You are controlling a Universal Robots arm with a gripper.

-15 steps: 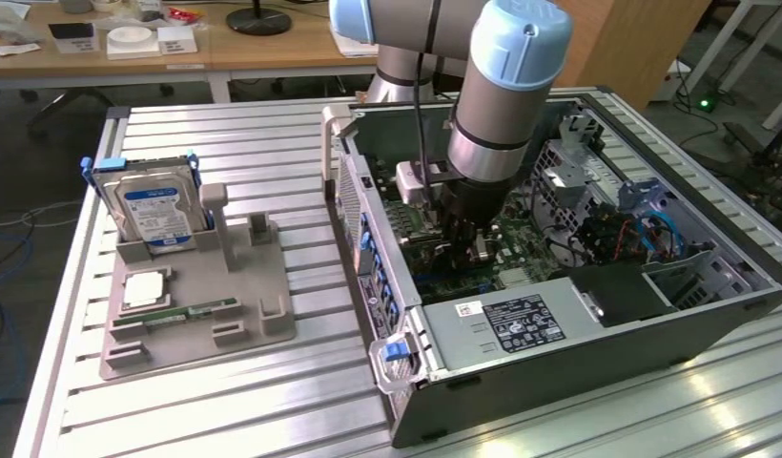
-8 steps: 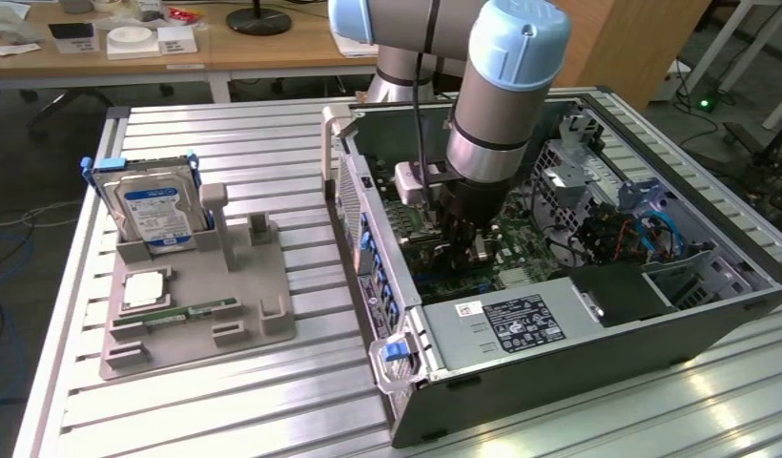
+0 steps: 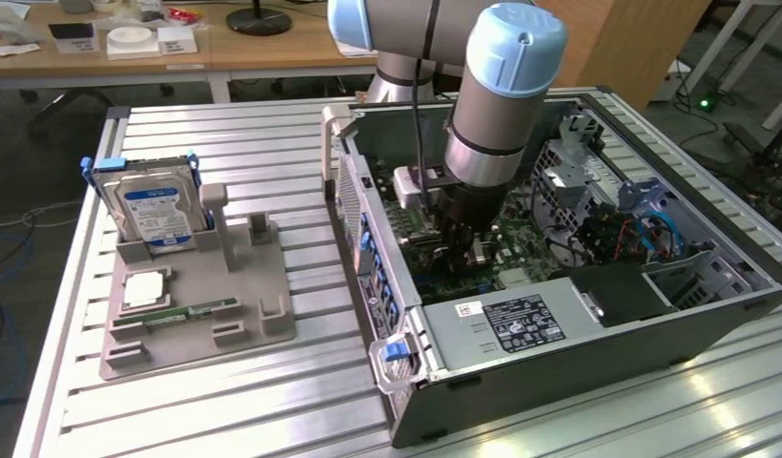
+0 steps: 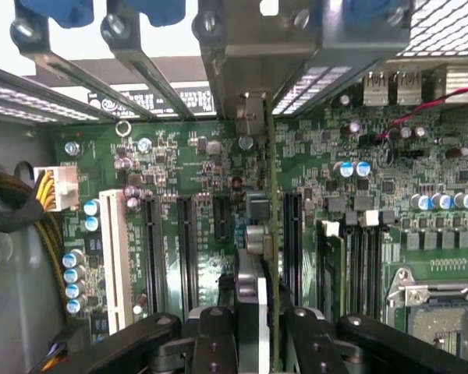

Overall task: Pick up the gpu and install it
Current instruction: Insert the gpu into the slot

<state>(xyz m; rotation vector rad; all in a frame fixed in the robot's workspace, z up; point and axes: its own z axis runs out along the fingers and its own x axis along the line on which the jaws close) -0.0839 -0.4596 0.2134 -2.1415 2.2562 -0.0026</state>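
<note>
In the wrist view the gpu (image 4: 259,234) appears edge-on as a thin green-edged card, its pale metal bracket (image 4: 252,117) against the case's rear slot openings. My gripper (image 4: 259,331) is shut on it, one black finger (image 4: 217,335) on each side. The card stands upright over the motherboard (image 4: 179,156), in line with a black expansion slot between the neighbouring slots (image 4: 189,241); I cannot tell whether it is seated. In the exterior view my gripper (image 3: 471,243) reaches down into the open computer case (image 3: 595,353).
A grey fixture (image 3: 200,315) on the exterior view's left holds a silver hard drive (image 3: 155,212), a green memory stick (image 3: 188,311) and a square chip (image 3: 144,286). Inside the case, cables (image 3: 646,234), the power supply (image 3: 519,320) and a yellow-wired connector (image 4: 54,187) crowd the board.
</note>
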